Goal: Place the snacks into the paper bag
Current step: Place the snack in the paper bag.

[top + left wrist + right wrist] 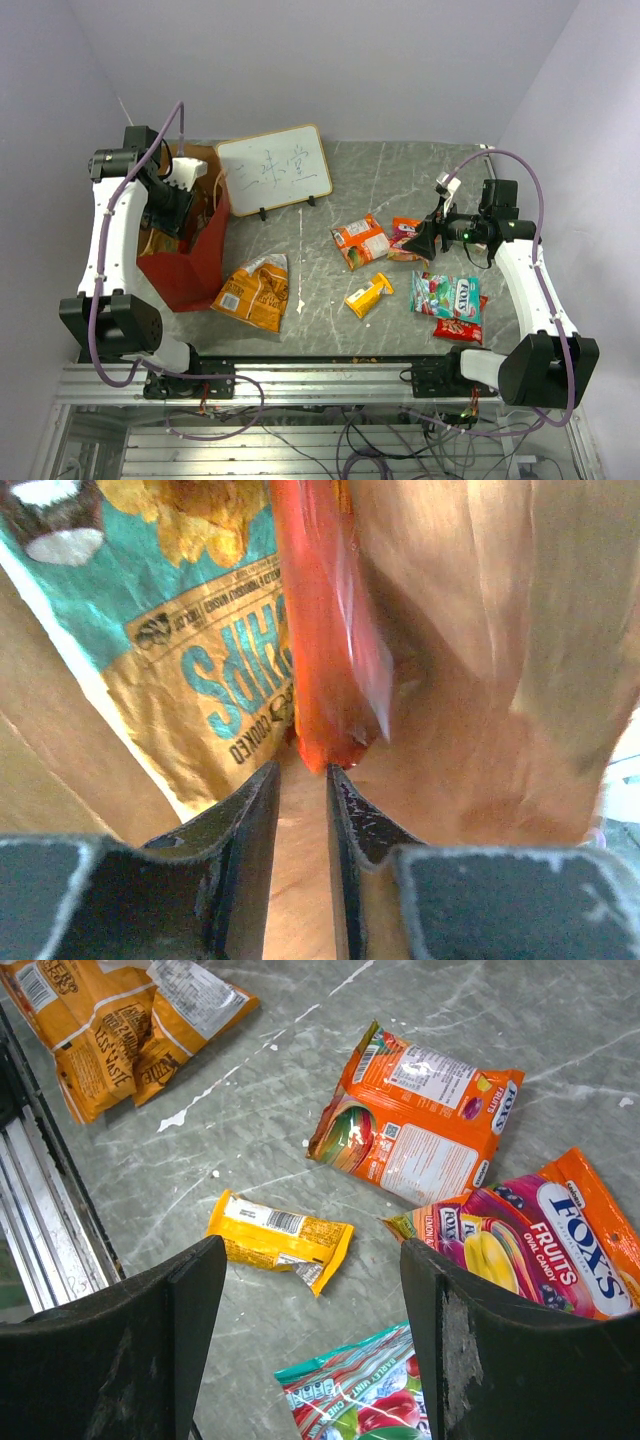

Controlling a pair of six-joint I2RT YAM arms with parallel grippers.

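Observation:
The red paper bag [195, 262] stands open at the left. My left gripper [183, 212] reaches down into it. In the left wrist view its jaws [302, 767] stand slightly apart and hold nothing; a red-orange packet [330, 630] hangs just beyond the tips, beside a teal-and-brown chip bag [190, 650], against the kraft wall [480, 630]. My right gripper [418, 240] is wide open and empty [312, 1250] above the table. Below it lie a yellow pack [280, 1240], an orange Fox's packet [420, 1125], a red-pink Fox's packet [545, 1240] and a teal-white candy bag [360, 1395].
An orange-brown chip bag [255, 290] lies by the bag's front. A small red pack [458, 328] lies under the teal-white bag [447, 295]. A white framed board with writing [275, 170] stands at the back. The metal rail [300, 375] runs along the near edge.

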